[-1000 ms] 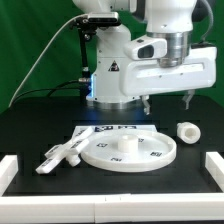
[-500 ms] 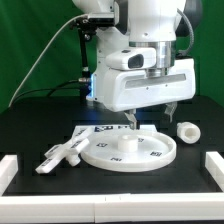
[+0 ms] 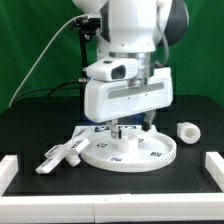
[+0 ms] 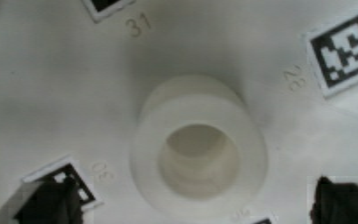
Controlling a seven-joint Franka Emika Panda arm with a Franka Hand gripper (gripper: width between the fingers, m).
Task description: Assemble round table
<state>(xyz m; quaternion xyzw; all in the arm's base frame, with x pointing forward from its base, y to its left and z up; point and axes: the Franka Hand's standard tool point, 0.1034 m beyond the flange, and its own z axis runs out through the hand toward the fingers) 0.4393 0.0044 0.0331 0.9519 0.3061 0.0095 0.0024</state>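
Observation:
The round disc top point(image 3: 128, 150) lies flat on the black table, tagged. My gripper point(image 3: 128, 123) hangs just above its middle, fingers spread apart and empty. In the wrist view the disc fills the frame, with its raised central socket point(image 4: 201, 140) between my two dark fingertips point(image 4: 51, 195), which stand wide apart. The short thick leg point(image 3: 186, 131) lies on the table at the exterior view's right of the disc. The cross-shaped foot point(image 3: 62, 154) lies at the disc's left.
The marker board point(image 3: 92, 131) lies partly under the disc's far edge. The white robot pedestal point(image 3: 108, 78) stands behind. White rails sit at the front left point(image 3: 8, 170) and front right point(image 3: 214, 162) corners.
My gripper has moved from above the leg toward the exterior view's left and down, and is now low over the disc's centre. The parts have not moved.

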